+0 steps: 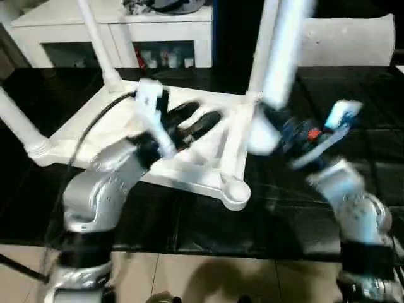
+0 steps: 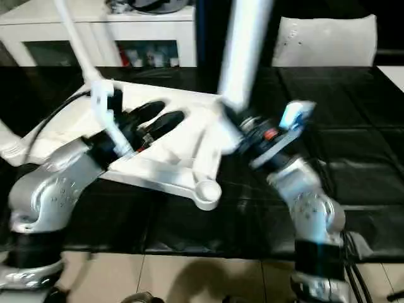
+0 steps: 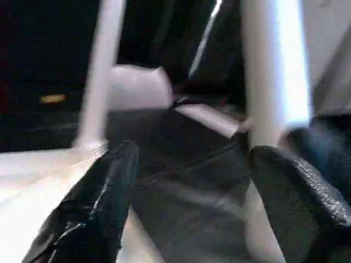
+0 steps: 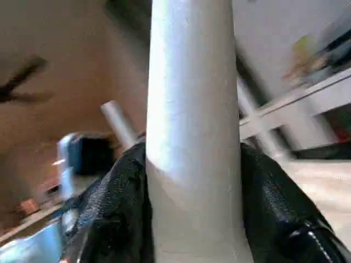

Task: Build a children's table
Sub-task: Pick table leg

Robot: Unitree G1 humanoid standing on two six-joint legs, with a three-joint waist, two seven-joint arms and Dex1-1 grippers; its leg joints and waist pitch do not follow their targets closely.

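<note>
Between right end effector fingers: leg.

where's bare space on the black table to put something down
Free: the black table right of the upturned tabletop, and the front strip between its empty corner socket and the table edge. Crowded: over the tabletop, with both grippers and three standing legs.

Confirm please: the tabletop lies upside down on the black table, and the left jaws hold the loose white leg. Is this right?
Not quite. The right gripper holds the loose leg, as the right wrist view shows; the left gripper stands open over the tabletop. The tabletop does lie upside down on the black table.
</note>
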